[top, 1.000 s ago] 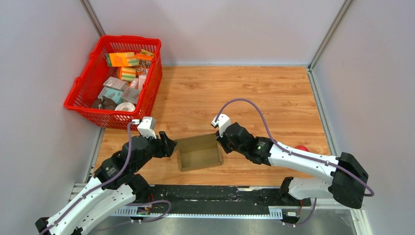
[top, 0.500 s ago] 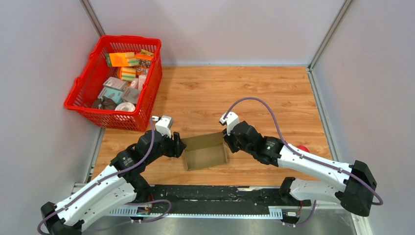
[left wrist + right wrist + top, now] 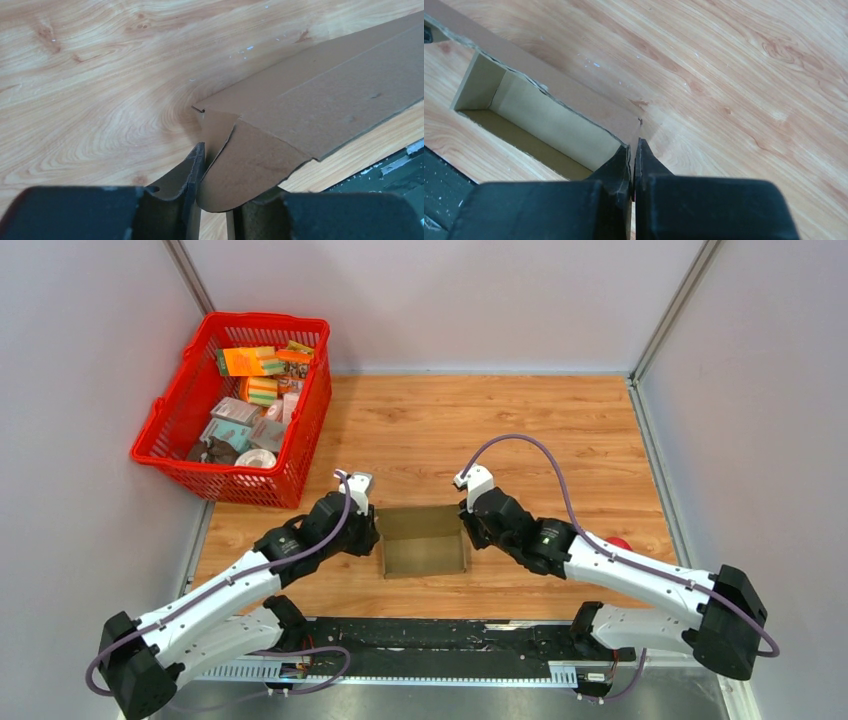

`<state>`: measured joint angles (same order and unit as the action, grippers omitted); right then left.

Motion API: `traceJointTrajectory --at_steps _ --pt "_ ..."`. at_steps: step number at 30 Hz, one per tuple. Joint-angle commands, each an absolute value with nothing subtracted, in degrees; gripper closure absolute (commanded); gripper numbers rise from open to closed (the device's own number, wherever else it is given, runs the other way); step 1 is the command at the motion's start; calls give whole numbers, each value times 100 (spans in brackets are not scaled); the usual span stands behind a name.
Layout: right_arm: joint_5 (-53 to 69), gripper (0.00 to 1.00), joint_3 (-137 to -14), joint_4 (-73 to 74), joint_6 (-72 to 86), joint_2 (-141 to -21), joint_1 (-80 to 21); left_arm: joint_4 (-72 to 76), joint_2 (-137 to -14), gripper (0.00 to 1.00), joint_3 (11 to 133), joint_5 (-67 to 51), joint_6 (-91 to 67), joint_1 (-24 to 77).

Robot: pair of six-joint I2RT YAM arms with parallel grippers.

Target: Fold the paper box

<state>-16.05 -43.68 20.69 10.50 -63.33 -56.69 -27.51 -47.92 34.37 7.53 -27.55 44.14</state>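
Brown unprinted cardboard: the paper box (image 3: 425,540) sits open-topped near the middle of the counter's (image 3: 500,430) near edge, its four walls raised and the inside paler than the outside. One long wall shows a ragged, torn-looking upper rim in the right wrist view. The left gripper (image 3: 372,533) is at the box's left end, jaws narrow around a curled corner flap; whether they actually pinch it I cannot tell. The right gripper (image 3: 466,525) is at the right end, jaws closed together with the tips touching the wall's corner; a nip on the cardboard is not resolvable. There is bare wood beyond the box towards the far edge and to the right. The red mesh basket (image 3: 175,430) of packets is at the far-left corner, well apart from the box. The near edge is just beside the box.
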Motion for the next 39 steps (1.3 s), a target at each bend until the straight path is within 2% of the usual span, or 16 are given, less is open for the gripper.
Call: traceJointTrajectory --at_steps 1,8,12,21,34,39 --pt "-1899 100 -4430 1680 1922 -6530 -5643 -2374 -4974 74 3709 616 -3102 4386" --pt "-2583 100 -4658 1898 3670 -6908 -5634 -1864 -5660 92 3999 580 -3629 4386" --pt "-2970 100 -4816 2197 4489 -7040 -5651 -1609 -6002 98 4087 536 -3718 4386" --pt "-3612 100 -4536 2136 4790 -6952 -5932 -1169 -5897 100 3806 659 -3964 4430" --pt "-4165 100 -3542 607 3859 -6285 -6231 -721 -6170 100 3814 1247 -3929 5001" --pt "-4613 100 -3638 124 3166 -6381 -6223 -905 -6503 100 4419 1520 -3604 4992"
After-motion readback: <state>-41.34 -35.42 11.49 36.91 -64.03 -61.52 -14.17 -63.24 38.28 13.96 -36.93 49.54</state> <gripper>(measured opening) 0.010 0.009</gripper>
